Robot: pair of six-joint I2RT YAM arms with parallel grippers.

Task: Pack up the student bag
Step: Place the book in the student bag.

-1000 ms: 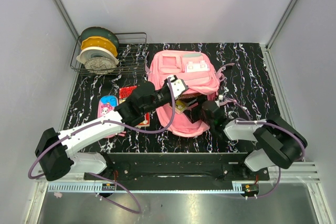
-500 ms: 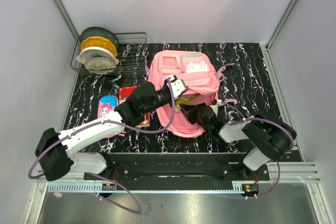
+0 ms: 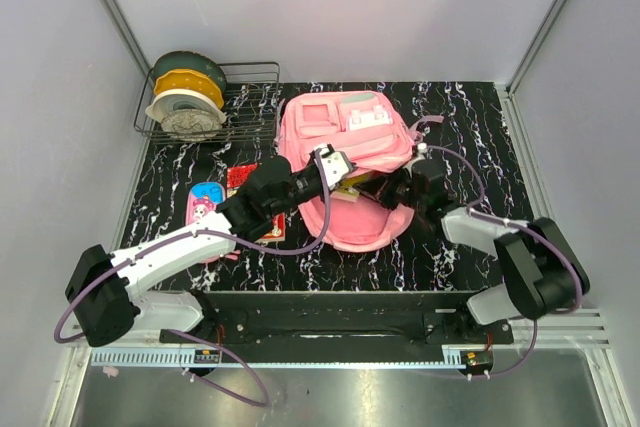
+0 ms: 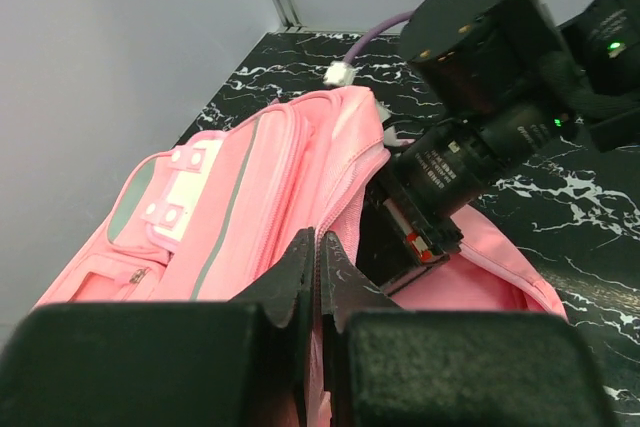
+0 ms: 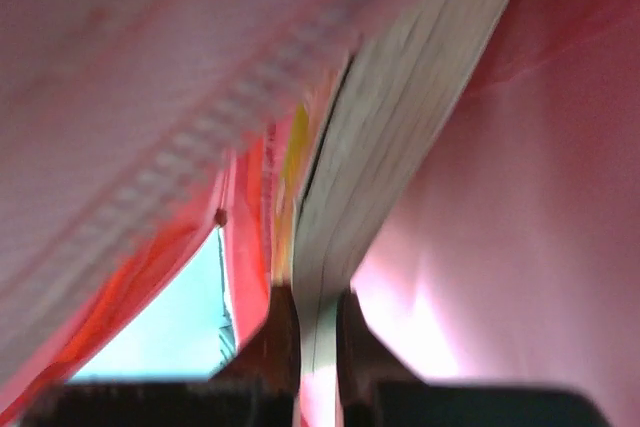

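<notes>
**Both grippers clamped at the mouth of the student bag**

Your left gripper (image 4: 318, 243) is closed tight. Its two fingers pinch the zip edge of the student bag (image 4: 240, 177) and hold that lip of pink fabric up off the layer beneath. Your right gripper (image 5: 310, 315) is closed as well, its fingers (image 5: 268, 332) nipping the pale page edges of a thin book (image 5: 400, 117). Pink lining fills the view to the right of the book and a blurred zip runs above it on the left, so you have gripper and book inside the bag's mouth. From the left wrist you can see the right gripper's black body reaching into the dark gap just beside the lifted lip, with its purple cable (image 4: 385, 32) arching behind.

The bag lies on the black, white-veined table (image 3: 480, 137), in the middle and toward the back wall. Its front pockets and white clasp patch face up, and its opening is turned toward the front edge of the table.

Left of the bag, a red booklet (image 3: 243, 177) lies flat, partly under your left arm. Just left of it sits a small pink-and-blue pencil case (image 3: 205, 205). In the back left corner stands a wire rack (image 3: 255, 97) holding round green, yellow and white dishes (image 3: 185, 97) on edge.
</notes>
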